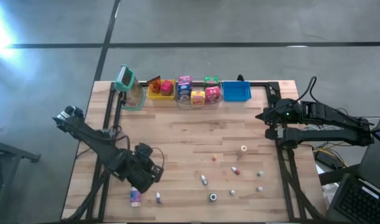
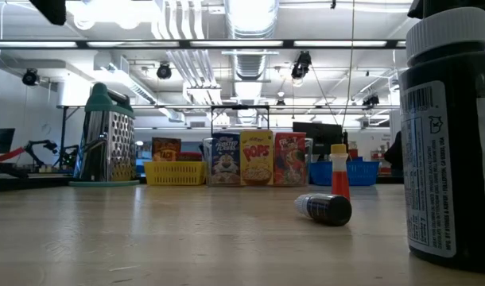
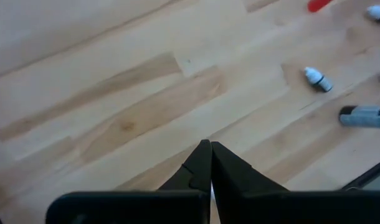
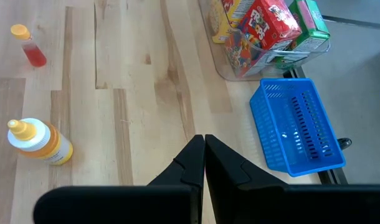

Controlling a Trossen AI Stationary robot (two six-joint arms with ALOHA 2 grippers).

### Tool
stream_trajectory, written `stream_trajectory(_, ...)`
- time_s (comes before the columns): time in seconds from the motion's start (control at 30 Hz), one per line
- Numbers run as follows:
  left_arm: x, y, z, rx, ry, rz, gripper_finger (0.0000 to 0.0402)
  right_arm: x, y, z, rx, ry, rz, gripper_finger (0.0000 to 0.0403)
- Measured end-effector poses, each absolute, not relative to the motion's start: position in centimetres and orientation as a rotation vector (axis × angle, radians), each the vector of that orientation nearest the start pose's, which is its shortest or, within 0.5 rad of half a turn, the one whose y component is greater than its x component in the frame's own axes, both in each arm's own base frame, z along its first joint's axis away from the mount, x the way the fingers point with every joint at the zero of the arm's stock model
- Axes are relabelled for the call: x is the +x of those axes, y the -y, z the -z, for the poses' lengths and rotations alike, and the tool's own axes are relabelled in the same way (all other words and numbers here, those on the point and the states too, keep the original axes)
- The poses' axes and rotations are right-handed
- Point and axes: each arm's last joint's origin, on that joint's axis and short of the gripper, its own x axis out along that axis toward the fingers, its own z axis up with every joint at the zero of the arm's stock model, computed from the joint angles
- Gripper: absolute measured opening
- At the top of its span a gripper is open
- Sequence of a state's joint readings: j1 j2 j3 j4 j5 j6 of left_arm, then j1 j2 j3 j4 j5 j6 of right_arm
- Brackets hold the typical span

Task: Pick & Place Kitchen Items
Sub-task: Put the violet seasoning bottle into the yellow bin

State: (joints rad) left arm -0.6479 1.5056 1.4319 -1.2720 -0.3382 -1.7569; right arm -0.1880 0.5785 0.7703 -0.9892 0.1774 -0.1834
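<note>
Small toy bottles lie scattered on the wooden table: a white one [image 1: 204, 180], a red one [image 1: 235, 170], a honey-coloured one [image 1: 243, 149] and a purple-labelled jar [image 1: 135, 197]. Mini cereal boxes [image 1: 198, 91] stand in the clear bin. My left gripper [image 1: 156, 174] hovers shut over the near left of the table, above bare wood [image 3: 210, 149], with the white bottle [image 3: 318, 79] ahead of it. My right gripper [image 1: 260, 116] is shut near the right edge [image 4: 202, 143], with the honey bottle [image 4: 40, 142] and red bottle [image 4: 29, 46] beyond it.
Along the far edge stand a grater [image 1: 129, 87], a yellow bin [image 1: 161, 90], the clear bin [image 1: 199, 102] and a blue basket [image 1: 236, 92]. In the low view a dark bottle [image 2: 453, 135] stands close by, and another [image 2: 326, 208] lies on its side.
</note>
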Motion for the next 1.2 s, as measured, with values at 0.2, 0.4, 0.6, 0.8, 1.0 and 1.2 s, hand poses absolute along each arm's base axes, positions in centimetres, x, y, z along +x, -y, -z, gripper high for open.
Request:
stream_trajectory(0.2,22.7,16.0,-31.0,-0.932,-1.049,-0.785,0.0061,9.3,2.3,-28.5,-0.168,-0.831,0.271,0.0008)
stream_trajectory(0.4,22.9,16.4,-31.2,-1.029,-1.02,-0.778,0.012,9.3,2.3,-28.5,-0.168,-0.831,0.271,0.0008)
stream_trajectory(0.6,24.5,17.8,-30.5,-1.131,-0.932,-0.741,0.0124,9.3,2.3,-28.5,-0.168,-0.831,0.271,0.0008)
stream_trajectory(0.8,25.8,18.9,-29.5,-1.168,-0.924,-0.713,0.0105,9.3,2.3,-28.5,-0.168,-0.831,0.272,0.0008)
stream_trajectory(1.0,26.1,20.1,-29.7,-1.201,-0.925,-0.713,0.0086,9.3,2.3,-28.5,-0.168,-0.831,0.271,0.0008)
stream_trajectory(1.2,25.8,21.6,-29.5,-1.274,-0.915,-0.743,0.008,9.3,2.3,-28.5,-0.168,-0.831,0.271,0.0008)
